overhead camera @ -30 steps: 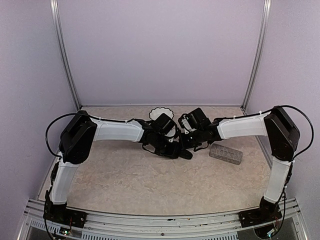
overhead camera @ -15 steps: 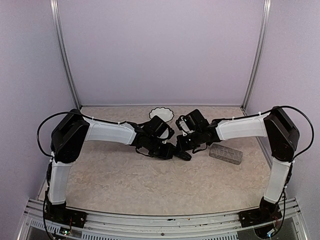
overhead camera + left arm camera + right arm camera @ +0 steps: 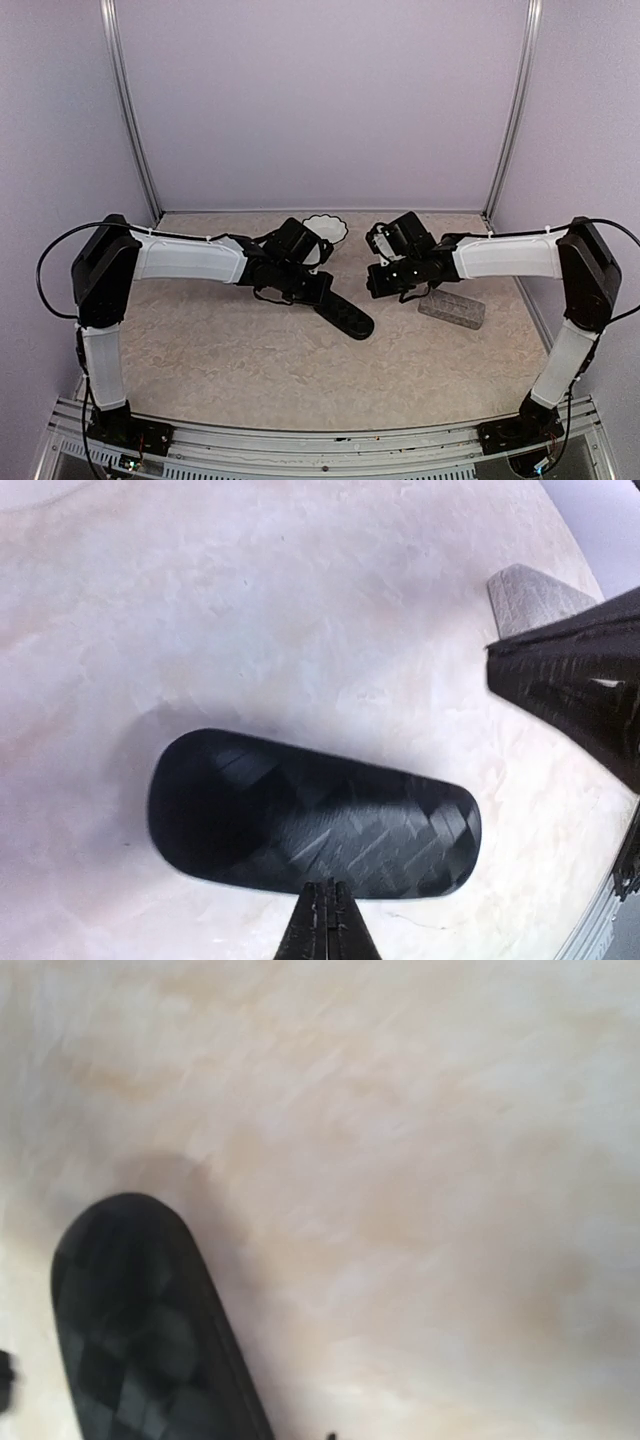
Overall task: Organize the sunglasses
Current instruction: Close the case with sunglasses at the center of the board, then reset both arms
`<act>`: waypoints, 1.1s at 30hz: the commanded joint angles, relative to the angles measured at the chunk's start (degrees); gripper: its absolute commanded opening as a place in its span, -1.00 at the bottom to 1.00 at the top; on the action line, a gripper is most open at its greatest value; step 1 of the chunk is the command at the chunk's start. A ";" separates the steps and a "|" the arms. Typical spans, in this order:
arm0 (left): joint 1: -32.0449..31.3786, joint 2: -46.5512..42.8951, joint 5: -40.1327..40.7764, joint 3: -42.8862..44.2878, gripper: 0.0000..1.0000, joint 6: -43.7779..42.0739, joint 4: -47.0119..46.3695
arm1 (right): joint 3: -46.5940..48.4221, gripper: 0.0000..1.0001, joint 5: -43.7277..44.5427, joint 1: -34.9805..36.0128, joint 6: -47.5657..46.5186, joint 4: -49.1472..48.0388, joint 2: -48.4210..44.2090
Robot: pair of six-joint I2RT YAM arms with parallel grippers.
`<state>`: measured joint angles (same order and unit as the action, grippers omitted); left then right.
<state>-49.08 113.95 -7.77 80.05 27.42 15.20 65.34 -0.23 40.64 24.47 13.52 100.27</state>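
Note:
No sunglasses show in any view. A closed black oblong case (image 3: 346,315) lies on the table between the two arms, and it shows whole in the left wrist view (image 3: 310,815). My left gripper (image 3: 320,290) hovers just off the case's left end with its fingers pressed together (image 3: 328,920) and nothing between them. My right gripper (image 3: 379,283) hangs above and to the right of the case, apart from it and shut. In the right wrist view the case (image 3: 140,1330) lies at the lower left, and only a speck of fingertip shows at the bottom edge.
A grey speckled case (image 3: 452,308) lies closed to the right, under the right forearm. A white scalloped dish (image 3: 330,226) sits at the back near the wall. Walls close in the table on three sides.
Both grippers have pulled away from the black case, the left going left and back, the right going right. The case now lies uncovered on the table.

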 commanded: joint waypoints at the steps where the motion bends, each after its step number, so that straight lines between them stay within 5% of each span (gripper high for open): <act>1: 1.06 -5.24 3.22 -1.12 -0.83 0.96 1.72 | -2.35 -0.88 2.78 -2.10 -2.16 -0.70 -6.19; 4: 1.63 -7.60 5.06 -1.38 -0.66 0.90 3.31 | -4.78 -0.70 3.77 -3.38 -3.34 -2.20 -10.31; 11: 4.41 -15.26 10.35 -3.24 0.12 0.55 6.55 | -11.30 -0.19 6.21 -9.48 -7.19 -6.00 -21.16; 15: 6.64 -21.14 14.36 -4.66 0.49 0.10 8.48 | -14.76 0.54 7.18 -13.54 -9.34 -7.99 -27.76; 18: 8.21 -26.06 16.94 -6.25 0.91 -0.56 9.41 | -16.96 0.84 8.04 -17.00 -10.43 -9.11 -32.47; 20: 9.27 -29.54 18.91 -7.48 0.97 -1.01 9.91 | -18.77 1.00 9.70 -19.65 -10.89 -10.65 -35.61; 25: 12.55 -39.37 22.90 -11.93 0.98 -2.41 9.28 | -25.55 1.00 14.12 -23.09 -15.56 -18.51 -41.97; 33: 18.64 -53.07 24.73 -23.79 0.97 -10.13 -1.23 | -46.15 1.00 21.02 -24.55 -31.60 -50.66 -43.50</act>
<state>-32.56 65.69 15.09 62.57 23.70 21.67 25.89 17.67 17.69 2.83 -17.54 55.40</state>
